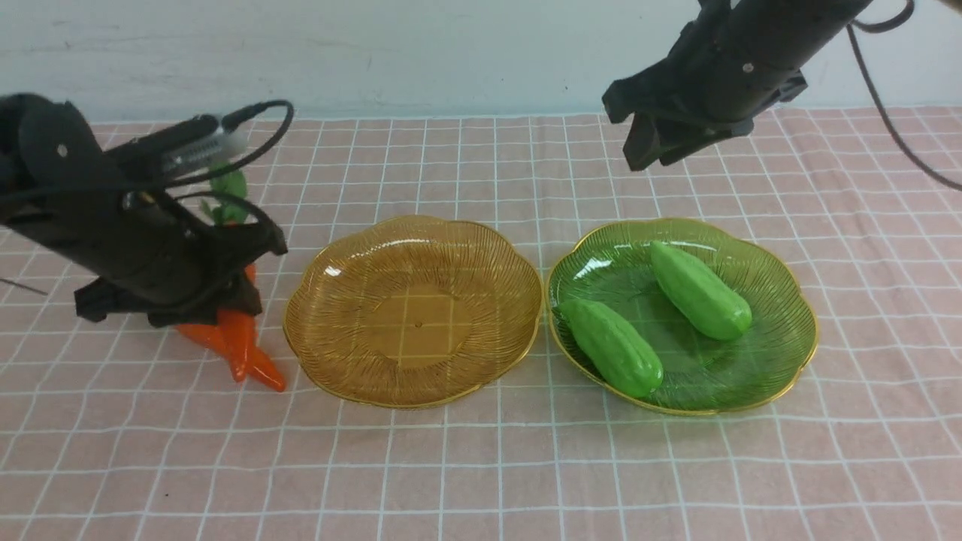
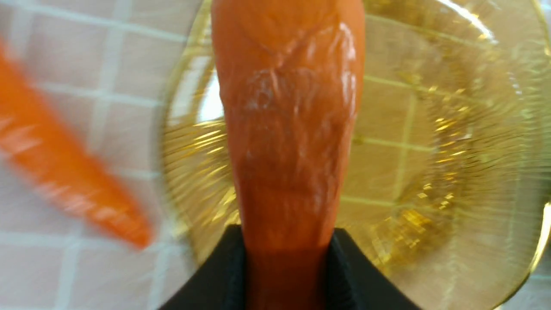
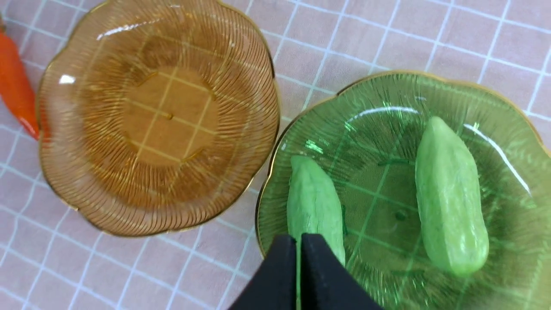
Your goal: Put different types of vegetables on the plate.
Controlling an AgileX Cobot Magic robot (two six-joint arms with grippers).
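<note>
Left hand (image 2: 287,275) clamped on carrot (image 2: 288,129), long axis in line with hand. Amber plate (image 1: 413,315) at 3 o'clock, just beside. Second carrot (image 2: 69,172) on desk (image 1: 481,466). Right hand (image 3: 299,275) pinched together, empty, above green plate (image 1: 782,353) holding gourds (image 1: 699,289).

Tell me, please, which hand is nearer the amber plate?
Left. The left hand, gripping a carrot, sits just left of the amber plate; the right hand hangs raised beyond the green plate.

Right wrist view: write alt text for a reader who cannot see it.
Two light-green gourds lie apart in a green plate, beside a bare amber plate. A carrot shows beyond the amber plate; the right gripper, jaws closed, overlaps one gourd.
</note>
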